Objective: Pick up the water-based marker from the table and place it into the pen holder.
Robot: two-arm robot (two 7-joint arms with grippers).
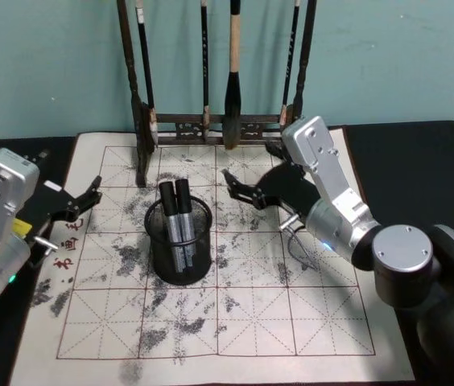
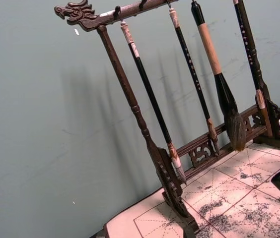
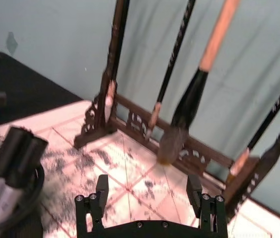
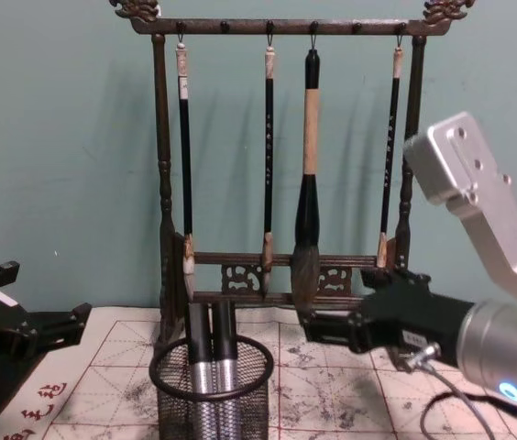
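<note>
The pen holder [image 1: 180, 256], a black wire-mesh cup, stands on the gridded mat left of centre. Two water-based markers [image 1: 176, 214] with black caps and silver barrels stand upright in it, side by side. In the chest view the markers [image 4: 211, 353] rise just above the holder's rim [image 4: 162, 371]. My right gripper [image 1: 240, 188] hovers over the mat to the right of the holder and a little farther back, open, with nothing between its fingers [image 3: 102, 191]. From the right wrist, the markers [image 3: 18, 153] show close by. My left gripper [image 1: 90, 195] rests open at the mat's left edge.
A tall dark wooden rack [image 1: 142, 121] hung with several brushes [image 4: 306, 220] stands at the back of the mat [image 1: 291, 322], close behind my right gripper. Ink stains smear the middle of the mat. Dark tabletop [image 1: 420, 161] lies on both sides.
</note>
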